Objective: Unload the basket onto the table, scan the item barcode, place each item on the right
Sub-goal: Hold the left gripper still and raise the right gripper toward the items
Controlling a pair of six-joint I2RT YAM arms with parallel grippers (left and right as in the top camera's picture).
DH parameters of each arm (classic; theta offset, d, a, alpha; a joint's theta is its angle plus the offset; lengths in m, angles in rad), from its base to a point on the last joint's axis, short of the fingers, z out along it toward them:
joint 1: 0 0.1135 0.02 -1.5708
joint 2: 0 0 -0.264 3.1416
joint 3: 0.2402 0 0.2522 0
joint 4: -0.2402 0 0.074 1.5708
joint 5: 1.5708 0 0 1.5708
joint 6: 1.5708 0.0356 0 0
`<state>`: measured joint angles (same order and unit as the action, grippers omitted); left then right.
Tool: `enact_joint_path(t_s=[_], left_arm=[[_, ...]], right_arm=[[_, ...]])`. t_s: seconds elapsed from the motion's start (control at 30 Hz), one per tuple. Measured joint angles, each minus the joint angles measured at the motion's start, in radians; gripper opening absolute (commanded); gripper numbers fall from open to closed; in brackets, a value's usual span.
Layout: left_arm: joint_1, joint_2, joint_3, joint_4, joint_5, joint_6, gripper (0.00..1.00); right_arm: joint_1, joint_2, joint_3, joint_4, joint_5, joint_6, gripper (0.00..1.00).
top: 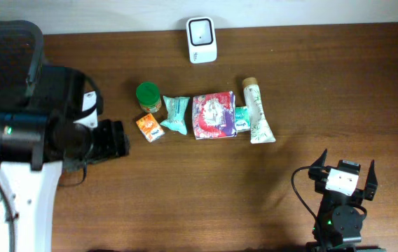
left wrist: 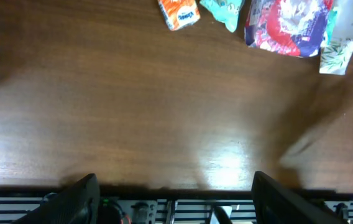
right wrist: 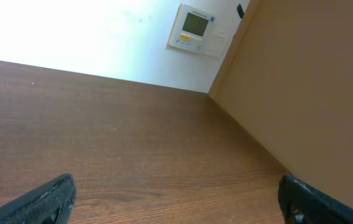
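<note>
Six small goods in one row across the middle of the brown wooden tabletop [top: 325, 84], each touching or just beside the next. From the left end: round jar with green lid [top: 148, 96], upright, lid on, contents not clear; small orange packet [top: 150, 128] just nearer than the jar, lying at a slant; teal pouch [top: 175, 115]; flat red, purple and white packet [top: 214, 115]; small teal sachet [top: 242, 119]; white tube with green leaf print and tan cap [top: 257, 110]. Tube lying flat, long axis running from near edge to far edge, cap pointing to the far edge, flat crimped end toward the robot. Print on every pack too small to read. White rounded barcode scanner [top: 202, 40] at the far edge, dark window facing up, well apart from the row. Left gripper [top: 120, 140] near the orange packet, not touching it, jaws part open and empty. Right gripper [top: 344, 168] well apart from the row at the near right, jaws spread fully, nothing between them
</note>
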<state>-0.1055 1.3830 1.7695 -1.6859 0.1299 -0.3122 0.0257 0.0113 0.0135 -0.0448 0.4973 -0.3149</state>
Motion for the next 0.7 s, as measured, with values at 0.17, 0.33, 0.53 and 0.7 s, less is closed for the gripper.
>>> enact_joint_path(t_s=[0.17, 0.33, 0.53, 0.7], left_arm=[[0.000, -0.104, -0.093, 0.011, -0.027, 0.003, 0.99], [0.000, -0.104, -0.101, 0.073, -0.064, 0.006, 0.99], [0.000, -0.104, -0.102, 0.086, -0.075, 0.006, 0.99], [0.000, -0.104, -0.102, 0.101, -0.076, 0.006, 0.99]], right_arm=[[0.000, 0.000, 0.000, 0.000, 0.000, 0.000, 0.99], [0.000, 0.000, 0.000, 0.000, 0.000, 0.000, 0.98], [0.000, 0.000, 0.000, 0.000, 0.000, 0.000, 0.99], [0.000, 0.000, 0.000, 0.000, 0.000, 0.000, 0.99]])
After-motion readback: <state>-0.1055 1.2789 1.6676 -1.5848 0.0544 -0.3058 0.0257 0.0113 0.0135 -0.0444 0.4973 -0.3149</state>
